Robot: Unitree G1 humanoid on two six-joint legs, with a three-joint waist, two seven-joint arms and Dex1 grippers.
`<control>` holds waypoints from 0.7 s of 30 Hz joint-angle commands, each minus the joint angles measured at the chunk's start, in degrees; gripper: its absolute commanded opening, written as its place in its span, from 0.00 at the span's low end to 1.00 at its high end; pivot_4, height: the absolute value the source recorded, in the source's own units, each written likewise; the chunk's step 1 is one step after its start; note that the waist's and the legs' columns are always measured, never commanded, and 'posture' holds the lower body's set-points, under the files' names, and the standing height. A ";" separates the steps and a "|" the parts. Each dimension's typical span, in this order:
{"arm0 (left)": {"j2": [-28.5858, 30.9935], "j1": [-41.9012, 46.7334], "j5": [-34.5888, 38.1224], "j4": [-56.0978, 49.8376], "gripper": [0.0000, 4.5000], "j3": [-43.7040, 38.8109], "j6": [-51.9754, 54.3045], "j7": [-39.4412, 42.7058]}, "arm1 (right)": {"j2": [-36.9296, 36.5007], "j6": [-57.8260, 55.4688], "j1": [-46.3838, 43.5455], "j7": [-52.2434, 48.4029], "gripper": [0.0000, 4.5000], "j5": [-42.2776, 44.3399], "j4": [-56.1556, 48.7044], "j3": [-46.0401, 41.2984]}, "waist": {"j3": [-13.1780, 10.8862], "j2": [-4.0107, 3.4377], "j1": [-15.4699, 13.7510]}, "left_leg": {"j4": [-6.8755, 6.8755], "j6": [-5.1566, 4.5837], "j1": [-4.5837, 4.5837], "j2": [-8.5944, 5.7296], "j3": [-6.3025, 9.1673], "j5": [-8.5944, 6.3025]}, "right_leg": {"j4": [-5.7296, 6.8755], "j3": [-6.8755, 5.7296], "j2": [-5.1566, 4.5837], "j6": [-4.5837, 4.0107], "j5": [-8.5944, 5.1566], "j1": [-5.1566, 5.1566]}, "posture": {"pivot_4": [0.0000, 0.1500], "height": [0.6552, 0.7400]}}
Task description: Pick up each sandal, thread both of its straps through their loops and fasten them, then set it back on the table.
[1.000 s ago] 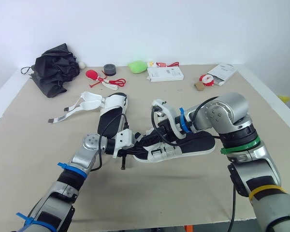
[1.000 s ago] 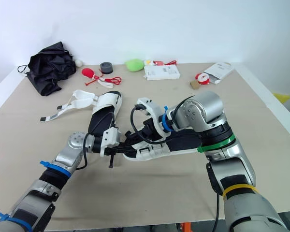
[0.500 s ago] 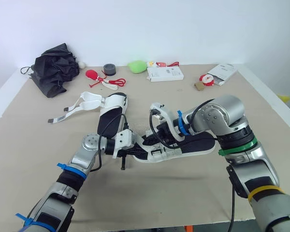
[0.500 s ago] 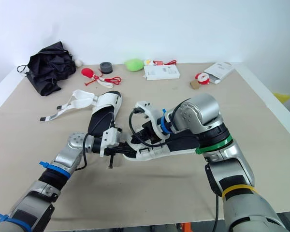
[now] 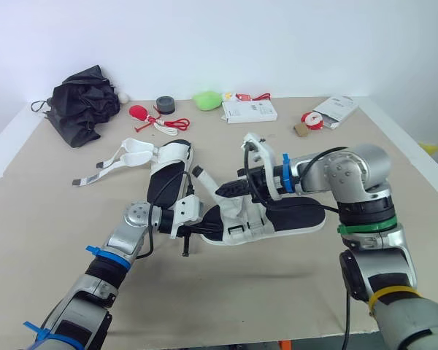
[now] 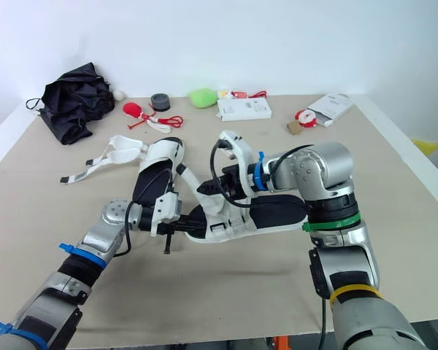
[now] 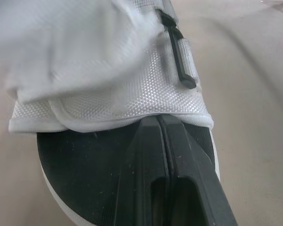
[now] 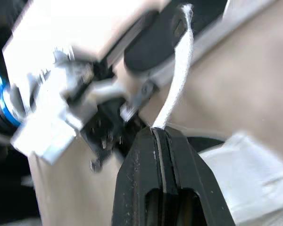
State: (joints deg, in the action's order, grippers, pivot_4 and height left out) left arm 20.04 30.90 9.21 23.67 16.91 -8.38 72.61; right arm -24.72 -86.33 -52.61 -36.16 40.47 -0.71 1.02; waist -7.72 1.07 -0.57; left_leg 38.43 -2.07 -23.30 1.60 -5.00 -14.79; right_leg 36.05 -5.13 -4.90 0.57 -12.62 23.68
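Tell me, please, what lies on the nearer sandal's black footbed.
A white mesh band crosses its front, touched at its edge by the left gripper. The footbed beneath the band is hidden.

Both arms bend inward toward each other, with the left pincer (image 7: 156, 123) and right pincer (image 8: 156, 134) each clamped closed.
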 commanded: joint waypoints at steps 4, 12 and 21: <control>1.43 -2.61 -4.40 5.16 0.00 3.75 2.85 1.03 | 0.08 10.80 11.21 1.12 0.01 -1.54 -15.74 -3.34 | -0.04 -0.07 0.05 | 0.00 0.00 0.00 0.00 -0.01 0.00 | 0.00 0.00 0.01 0.06 -0.04 0.02 | 1.00 1.00; 0.91 -0.53 -4.41 7.60 0.00 4.30 2.05 2.40 | -8.32 73.56 37.51 -5.66 0.01 -30.44 -27.92 10.25 | 0.16 -0.06 0.25 | 0.04 0.13 0.25 -0.13 -0.19 -0.58 | 0.06 0.39 0.28 1.05 -0.92 -0.32 | 1.00 1.00; 1.91 -0.01 -4.31 7.90 0.00 3.84 1.85 2.72 | -9.42 101.96 37.44 -6.74 0.01 -40.88 -18.96 11.83 | -0.08 0.33 0.05 | 0.01 0.04 0.36 0.02 -0.03 -0.27 | 0.03 0.19 0.12 0.85 -0.76 -0.41 | 1.00 1.00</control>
State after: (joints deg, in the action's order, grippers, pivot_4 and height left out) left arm 20.16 33.72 9.55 26.97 17.77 -8.66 75.28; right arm -34.30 10.80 -13.89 -43.57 0.73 -19.86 13.63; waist -7.80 1.41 -0.52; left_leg 38.43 -2.02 -22.95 1.62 -5.03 -15.06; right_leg 36.09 -4.94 -4.77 1.28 -13.35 23.28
